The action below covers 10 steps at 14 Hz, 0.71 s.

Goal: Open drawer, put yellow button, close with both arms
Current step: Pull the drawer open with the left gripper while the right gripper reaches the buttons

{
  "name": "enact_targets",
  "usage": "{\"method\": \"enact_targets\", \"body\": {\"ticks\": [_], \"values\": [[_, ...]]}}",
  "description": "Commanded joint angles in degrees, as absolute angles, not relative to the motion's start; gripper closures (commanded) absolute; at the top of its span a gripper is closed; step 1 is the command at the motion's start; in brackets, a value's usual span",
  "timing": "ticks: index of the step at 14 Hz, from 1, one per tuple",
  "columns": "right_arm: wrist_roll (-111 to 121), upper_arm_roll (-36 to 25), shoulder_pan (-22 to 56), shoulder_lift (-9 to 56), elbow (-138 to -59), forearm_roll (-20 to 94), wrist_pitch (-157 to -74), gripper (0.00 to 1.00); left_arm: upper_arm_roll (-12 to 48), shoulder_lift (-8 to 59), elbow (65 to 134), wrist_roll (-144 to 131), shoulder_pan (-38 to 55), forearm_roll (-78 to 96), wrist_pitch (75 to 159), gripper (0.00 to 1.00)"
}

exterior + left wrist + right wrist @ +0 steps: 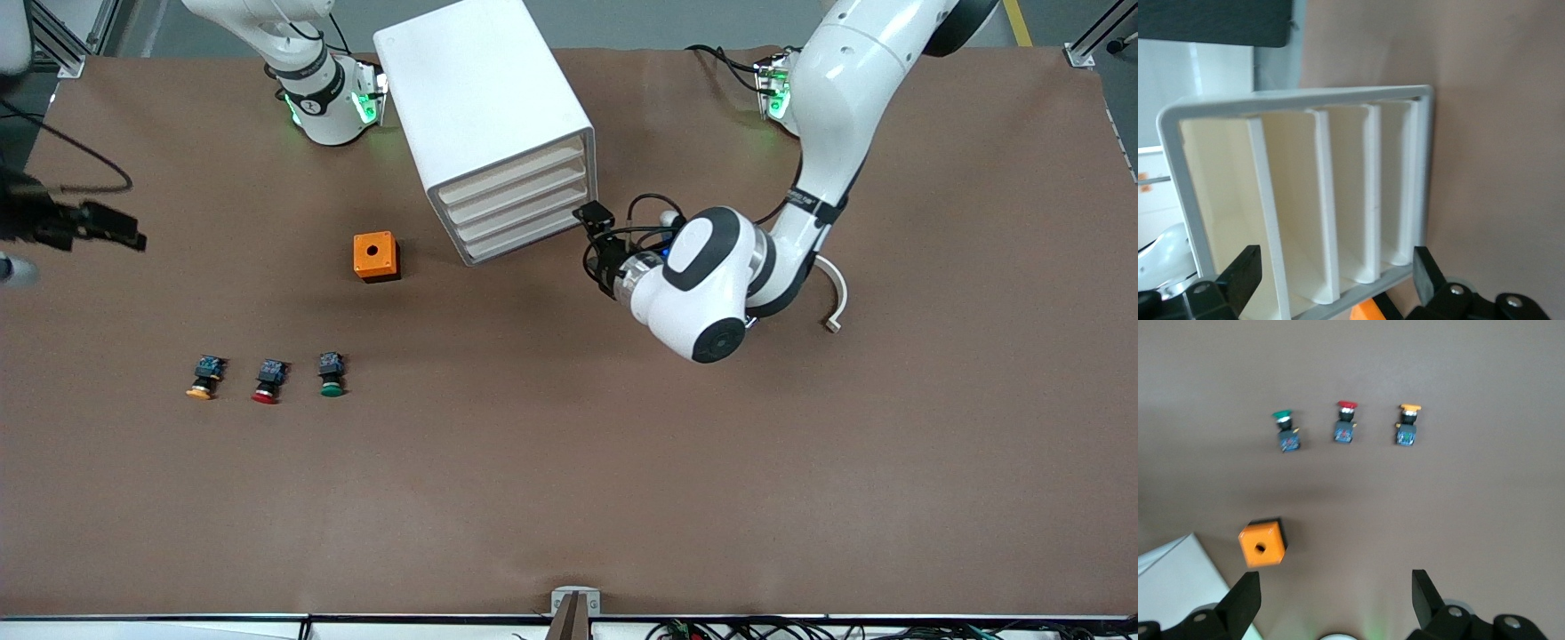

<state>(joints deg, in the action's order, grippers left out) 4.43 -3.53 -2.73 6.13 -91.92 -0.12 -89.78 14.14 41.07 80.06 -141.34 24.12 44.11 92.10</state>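
Drawer (511,175) fronts were all flush in the white cabinet (480,98) at the upper middle of the frame; the top one was what I had to open, and it looked like thin, stiff, smooth plastic, light to pull but with only a shallow lip to catch. My left gripper (597,242) stood just beside the cabinet's lower corner, jaws wide and holding nothing; in the left wrist view its fingers (1245,273) framed the cream drawer fronts. I judged the yellow button (204,377), at the lower left of the frame on the matte brown table (622,462), to be small, hard and light, best pinched on its black-and-blue body, since the round cap seemed slippery. The right gripper (1337,603) waited, wide open, high above the left edge of the table.
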Motion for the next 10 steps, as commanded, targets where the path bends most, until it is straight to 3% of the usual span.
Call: {"method": "enact_targets", "body": {"ticks": [1, 2, 7, 10], "values": [[7.72, -3.16, -6.14, 9.49, -90.26, -0.79, -96.30, 0.00, 13.97, 41.31, 78.84, -145.80, 26.62, 46.93, 91.14, 0.02], [7.82, -3.16, -7.11, 10.97, -90.61, -0.79, -98.24, 0.00, 13.97, 41.31, 78.84, -145.98, 27.59, 47.37, 91.14, 0.18], [7.21, -3.25, -9.75, 13.80, -100.87, -1.76, -116.59, 0.00, 13.97, 42.80, 78.84, -145.90, 32.07, 49.57, 91.14, 0.27], [7.29, -3.25, -11.33, 17.65, -110.53, -1.76, -133.88, 0.00, 13.97, 42.80, 78.84, -145.37, 33.66, 49.57, 91.14, 0.28]]}}
